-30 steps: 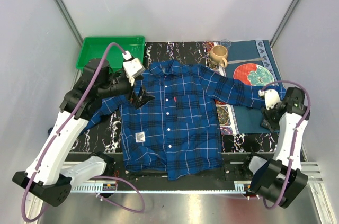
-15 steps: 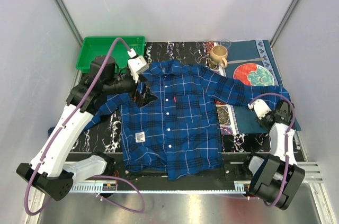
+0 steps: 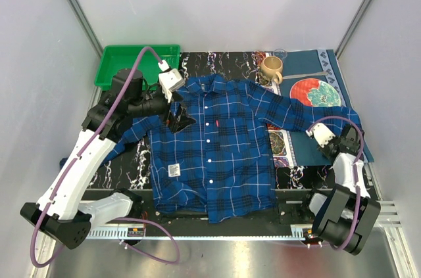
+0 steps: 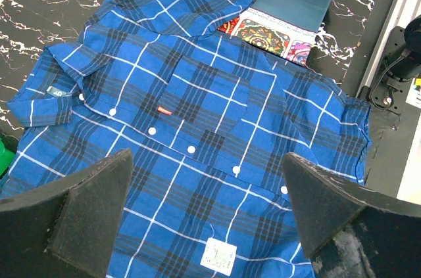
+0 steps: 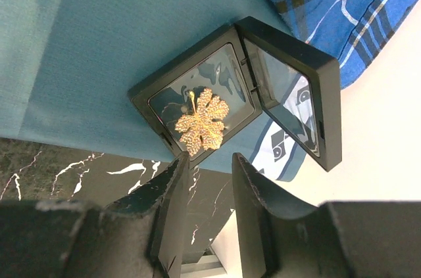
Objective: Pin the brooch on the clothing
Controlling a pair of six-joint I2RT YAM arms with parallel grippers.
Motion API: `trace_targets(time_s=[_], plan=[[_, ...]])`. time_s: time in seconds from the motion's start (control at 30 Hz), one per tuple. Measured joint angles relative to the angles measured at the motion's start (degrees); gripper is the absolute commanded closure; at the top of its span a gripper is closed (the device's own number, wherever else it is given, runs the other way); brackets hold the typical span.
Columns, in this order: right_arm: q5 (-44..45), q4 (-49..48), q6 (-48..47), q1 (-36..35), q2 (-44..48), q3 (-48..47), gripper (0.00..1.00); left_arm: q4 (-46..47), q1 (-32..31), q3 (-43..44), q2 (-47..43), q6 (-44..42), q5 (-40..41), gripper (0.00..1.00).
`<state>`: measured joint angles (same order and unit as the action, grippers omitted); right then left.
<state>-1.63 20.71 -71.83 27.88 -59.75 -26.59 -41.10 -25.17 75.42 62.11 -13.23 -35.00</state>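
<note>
Brooch (image 5: 200,120): gold, leaf- or flower-shaped, with a grainy lobed face and a short stem.
Location: in the open black display case (image 5: 332,114), on a teal mat (image 5: 99,48) over the marbled tabletop (image 5: 66,173). It is well apart from the shirt front, though a sleeve lies just beside the lid.
Handling (judged): light, rigid and small. The thin lobes could bend, and it may skid on the case's glossy film. The pin on the back is hidden.
Hold: pinch across opposite lobe edges, or at the stem.
Right tool (image 5: 210,163): fingers narrowly parted with nothing between them, tips just short of the brooch.
Left tool (image 4: 210,219): spread wide and empty, above the plaid shirt (image 4: 197,107).
Writing: white label (image 4: 219,255) near the hem, print unreadable; red pocket tag (image 4: 165,111), no legible text; collar label (image 4: 58,93), unreadable.
</note>
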Motion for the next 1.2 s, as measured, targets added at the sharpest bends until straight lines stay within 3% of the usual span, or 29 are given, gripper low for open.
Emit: trace_targets(time_s=[0.73,1.07,1.2], plan=[[-0.98,-0.46,-1.88,-0.61,-2.95,0.0,0.63,-0.52,0.0,0.33,0.24,-0.28,0.0,0.01],[-1.03,-0.9,-2.29,-0.83,-3.69,0.0,0.83,-1.6,0.0,0.39,0.39,-0.35,0.0,0.01],[-1.05,-2.01,-2.27,-0.83,-3.17,0.0,0.99,-1.79,0.0,0.39,0.39,-0.39,0.0,0.01]])
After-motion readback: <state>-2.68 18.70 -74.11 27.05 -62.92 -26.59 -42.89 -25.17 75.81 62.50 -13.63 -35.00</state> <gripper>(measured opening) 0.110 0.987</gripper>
